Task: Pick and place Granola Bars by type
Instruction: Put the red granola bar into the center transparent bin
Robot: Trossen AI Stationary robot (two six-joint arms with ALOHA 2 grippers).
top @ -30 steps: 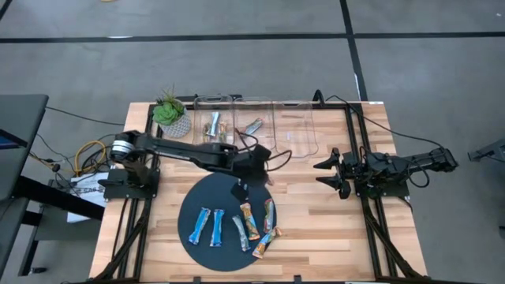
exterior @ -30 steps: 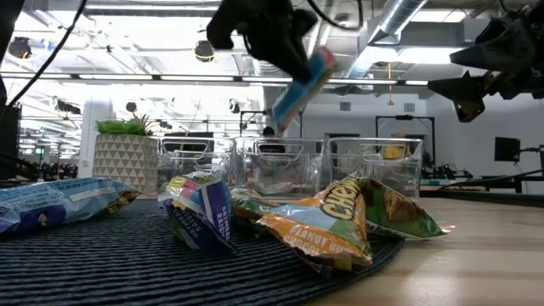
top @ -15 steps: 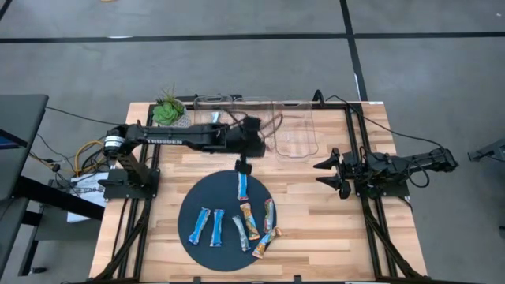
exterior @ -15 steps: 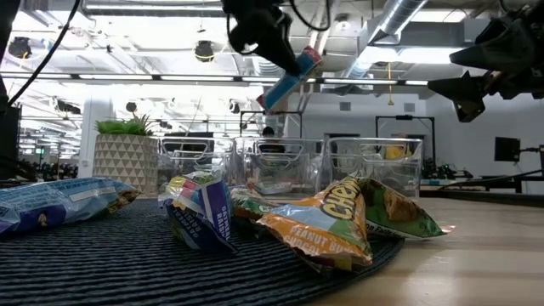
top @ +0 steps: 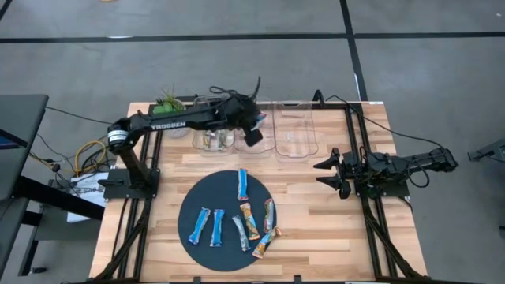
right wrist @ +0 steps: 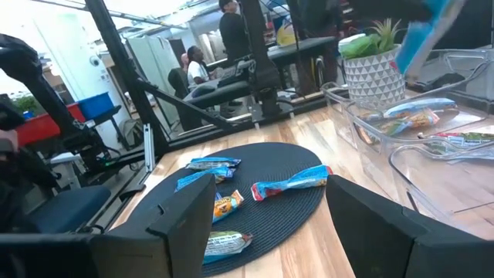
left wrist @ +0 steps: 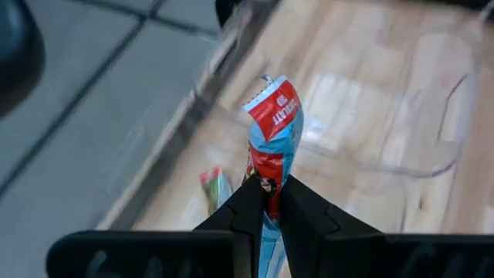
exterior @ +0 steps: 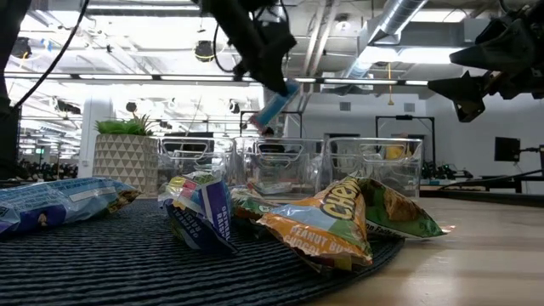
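The bench (top: 316,229) is light butcher-block wood sitting on a grey concrete floor (top: 237,67) crossed by dark lines. A dark desk corner (top: 16,118) pokes in beside it, with a tangle of cables (top: 87,154) nearby. Looking level across, the room is an open workshop: exposed silver ducts (exterior: 399,17) and pipes overhead, bright ceiling lights, a white wall (exterior: 374,115). A couple of people (right wrist: 197,66) stand farther back among black frames.
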